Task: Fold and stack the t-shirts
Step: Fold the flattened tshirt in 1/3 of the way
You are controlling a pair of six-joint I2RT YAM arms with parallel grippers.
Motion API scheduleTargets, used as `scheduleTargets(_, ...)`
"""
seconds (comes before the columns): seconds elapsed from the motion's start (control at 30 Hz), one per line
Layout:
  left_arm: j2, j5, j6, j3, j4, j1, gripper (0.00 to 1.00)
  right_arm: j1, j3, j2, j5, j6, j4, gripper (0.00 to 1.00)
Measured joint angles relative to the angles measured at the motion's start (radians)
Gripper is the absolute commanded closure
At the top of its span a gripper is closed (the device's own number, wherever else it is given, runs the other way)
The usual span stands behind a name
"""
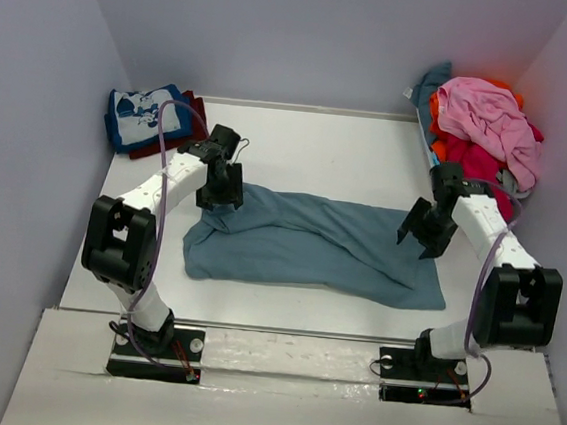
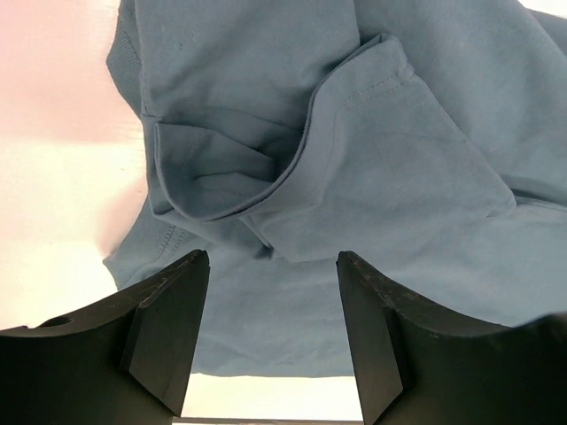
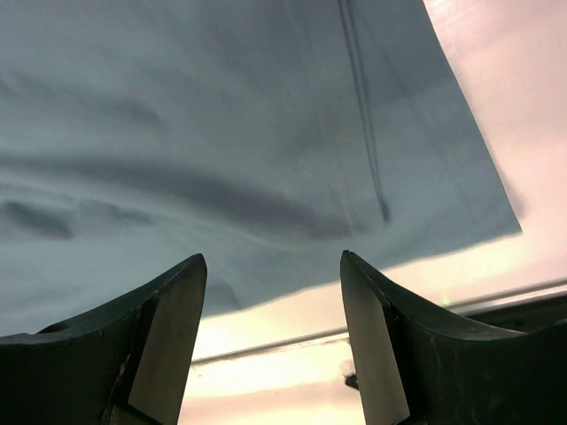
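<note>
Slate-blue cloth fills the middle of the scene. A plain slate-blue cotton t-shirt lies stretched from left to right on the white table, wrinkled and narrow, so it looks part-folded at most.

The left gripper hangs over the shirt's left end with its jaws apart and nothing between them. Its wrist view shows a rumpled sleeve fold just beyond the fingers. The right gripper hovers above the shirt's right end, also spread wide and empty, with the cloth's edge lying flat below it.

In the back left corner sits the start of a stack: a folded blue tee with a white cartoon print resting on a dark red tee. That suggests two shirts are done, with the slate-blue one in hand.

Most of the work appears to remain. In the back right corner is a loose heap with a pink shirt draped on top of a red shirt, an orange shirt and a teal shirt, none of them folded.

The bunched sleeve at the left end would probably spoil a clean fold unless it is smoothed first. The heap lies near the right arm, and the pale walls close in on both sides.
</note>
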Motion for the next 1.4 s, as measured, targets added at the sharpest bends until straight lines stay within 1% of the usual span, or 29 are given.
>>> scheduleTargets(0.17,0.029,0.008,0.005,0.032,0.006,0.000,0.30,0.000,0.132,0.192,0.001,-0.016,0.071,0.37)
scheduleTargets(0.33,0.069,0.010,0.011,0.084,0.007,0.000,0.29,0.000,0.215,0.308,-0.005,-0.027,0.109,0.37)
scheduleTargets(0.5,0.069,0.010,0.015,0.093,0.005,0.000,0.29,0.000,0.189,0.288,-0.027,-0.033,0.117,0.38)
scheduleTargets(0.63,0.069,0.010,0.016,0.093,0.005,0.000,0.29,0.000,0.113,0.215,-0.027,-0.041,0.090,0.38)
scheduleTargets(0.83,0.078,0.005,0.015,0.080,0.010,0.000,0.28,0.000,0.051,0.117,-0.027,-0.046,0.065,0.38)
scheduleTargets(1.13,0.119,-0.004,0.014,0.013,0.015,0.000,0.28,0.000,-0.017,0.077,-0.033,-0.058,0.044,0.38)
scheduleTargets(1.23,0.137,-0.006,0.014,0.008,0.019,0.000,0.28,0.000,-0.040,0.050,-0.033,-0.068,0.040,0.38)
scheduleTargets(1.4,0.147,-0.007,0.015,0.008,0.029,0.000,0.28,0.000,-0.092,0.049,-0.038,-0.071,0.047,0.38)
